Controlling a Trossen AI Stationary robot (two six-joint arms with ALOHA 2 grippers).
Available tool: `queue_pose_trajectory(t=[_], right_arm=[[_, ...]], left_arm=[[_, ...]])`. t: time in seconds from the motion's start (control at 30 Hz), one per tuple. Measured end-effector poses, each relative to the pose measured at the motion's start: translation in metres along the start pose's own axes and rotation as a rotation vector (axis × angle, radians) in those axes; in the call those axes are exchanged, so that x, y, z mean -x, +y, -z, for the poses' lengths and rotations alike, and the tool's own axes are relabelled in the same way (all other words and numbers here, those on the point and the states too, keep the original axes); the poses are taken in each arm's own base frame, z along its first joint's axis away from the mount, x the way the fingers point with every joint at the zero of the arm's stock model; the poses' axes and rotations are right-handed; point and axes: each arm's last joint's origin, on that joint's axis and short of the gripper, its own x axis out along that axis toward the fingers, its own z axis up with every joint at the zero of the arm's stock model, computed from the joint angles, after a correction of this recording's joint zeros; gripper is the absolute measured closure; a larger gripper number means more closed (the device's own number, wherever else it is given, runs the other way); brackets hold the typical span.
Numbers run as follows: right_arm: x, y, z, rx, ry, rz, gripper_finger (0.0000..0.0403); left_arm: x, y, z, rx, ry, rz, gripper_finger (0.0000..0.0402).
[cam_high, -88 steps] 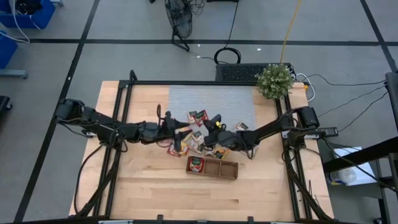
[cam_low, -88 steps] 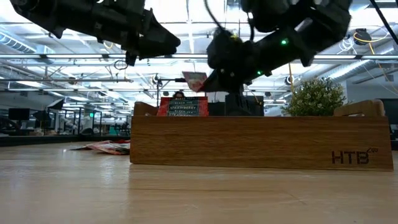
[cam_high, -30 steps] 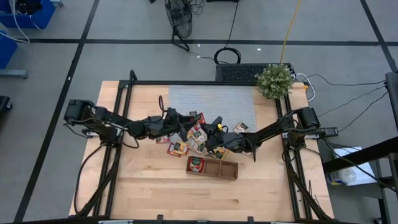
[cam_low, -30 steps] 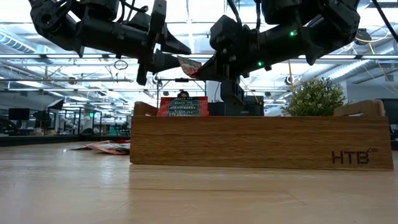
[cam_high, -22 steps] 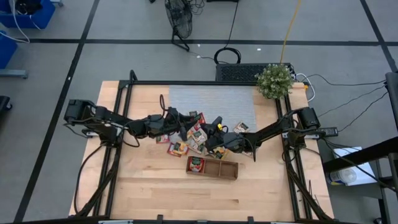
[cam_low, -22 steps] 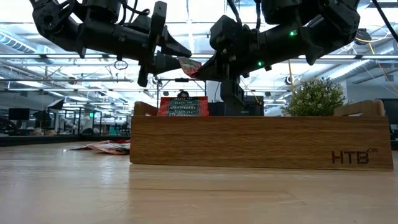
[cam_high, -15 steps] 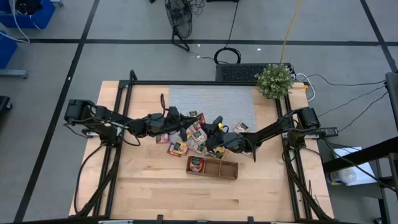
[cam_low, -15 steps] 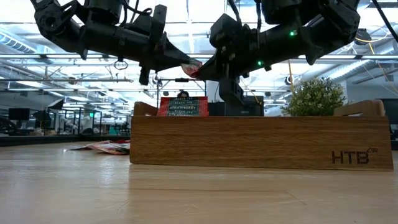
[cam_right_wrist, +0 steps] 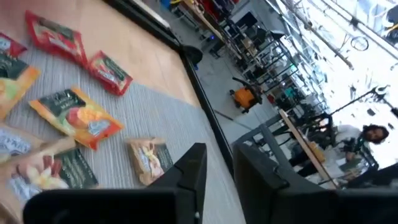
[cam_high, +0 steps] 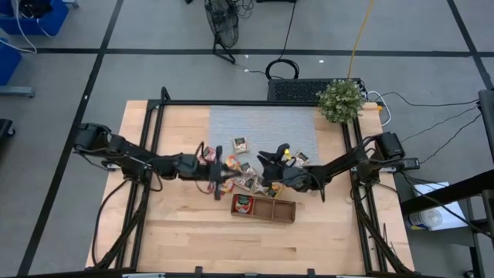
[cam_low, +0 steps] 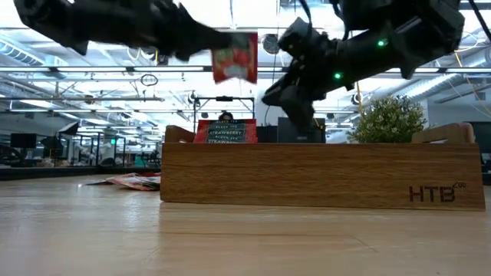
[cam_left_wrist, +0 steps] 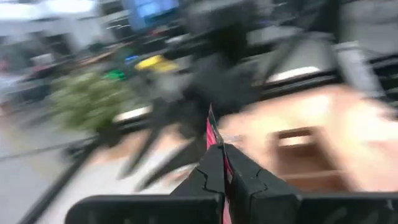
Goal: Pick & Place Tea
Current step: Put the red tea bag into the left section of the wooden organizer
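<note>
Red foil is seen pinched in the closed left gripper (cam_low: 219,47): one tea packet (cam_low: 235,57) is held hanging in the air above the wooden tray (cam_low: 322,176). A second red packet (cam_high: 245,204) is stood in the tray's left end compartment. The remaining packets (cam_high: 251,177) are scattered on the table (cam_high: 185,232) and grey mat (cam_high: 262,123) behind the tray. The right gripper (cam_right_wrist: 214,177) is held just beside the pile, its fingers parted with nothing between them. A potted plant (cam_high: 340,100) is set at the far right corner.

grey tiled floor (cam_high: 154,73), a standing fan (cam_high: 221,23), potted plant (cam_high: 340,100), bright ceiling lights (cam_low: 253,11)
</note>
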Motion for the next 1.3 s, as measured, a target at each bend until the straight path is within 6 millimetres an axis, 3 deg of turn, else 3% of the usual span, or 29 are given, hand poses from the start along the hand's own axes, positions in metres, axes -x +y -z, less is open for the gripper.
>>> queue_pose_trajectory(t=[0.13, 0.4, 0.83, 1.3], right_arm=[[0.011, -0.018, 0.005, -0.081, -0.012, 0.016, 0.0333], [0.029, -0.045, 0.013, -0.231, -0.039, 0.042, 0.0333], [0.033, -0.045, 0.017, -0.265, -0.065, -0.006, 0.0332], [0.033, -0.045, 0.017, -0.262, -0.065, -0.006, 0.0332]], left_arm=[[0.002, -0.015, 0.001, 0.04, -0.002, 0.214, 0.04], [-0.002, -0.041, 0.008, 0.088, 0.016, 0.234, 0.0401], [-0.022, -0.063, 0.052, 0.131, 0.062, 0.26, 0.0401], [-0.023, -0.065, 0.061, 0.132, 0.117, 0.266, 0.0401]])
